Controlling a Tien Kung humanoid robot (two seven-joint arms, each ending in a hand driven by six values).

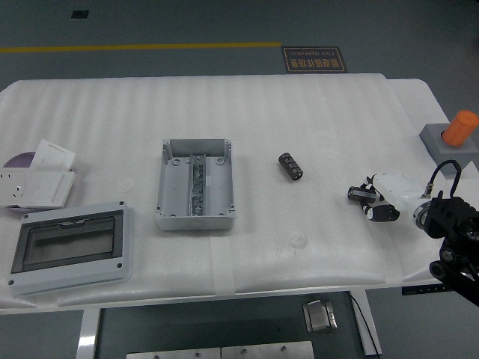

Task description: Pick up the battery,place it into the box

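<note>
We find the battery [291, 166] lying on the table [337, 112], right of the empty box [196, 184]; the right hand [378, 199], loosely curled, holds another battery. Nothing is done yet.

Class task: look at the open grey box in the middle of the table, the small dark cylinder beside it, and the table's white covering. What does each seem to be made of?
The open grey box looks like matte moulded plastic, with corner screw bosses; the rail inside appears metallic. The small dark cylindrical battery seems to have a glossy wrap with a lighter, possibly metal, end. The white table covering looks like ribbed foam sheet, judging by its fine lines.
</note>
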